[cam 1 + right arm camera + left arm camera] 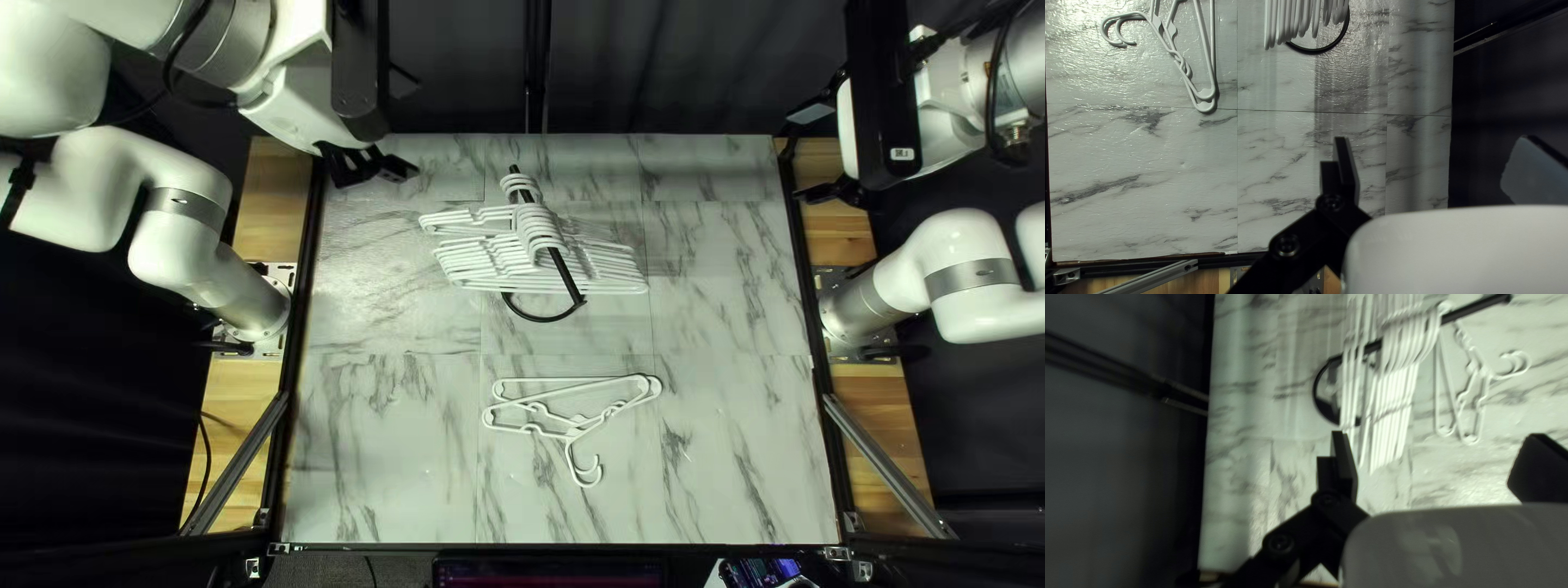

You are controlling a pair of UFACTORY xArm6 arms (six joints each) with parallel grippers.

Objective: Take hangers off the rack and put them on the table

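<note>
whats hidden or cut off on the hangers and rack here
- Exact number of hung hangers: top left view, they overlap each other.
- Full ring of the rack's base: top left view, hung hangers cover part.
- Rest of the loose hangers: right wrist view, cut off by the edge.
- Hung hangers' hooks: right wrist view, beyond the edge.

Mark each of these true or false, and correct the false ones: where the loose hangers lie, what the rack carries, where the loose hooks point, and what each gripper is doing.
1. Two loose hangers lie on the table, closer to its near edge than the rack is. True.
2. The rack carries no hangers. False: a row of white hangers hangs on it.
3. The hooks of the loose hangers point toward the table's far edge. False: they point toward the near edge.
4. The right gripper is open. True.
5. The left gripper is open, holding no hanger. True.
</note>
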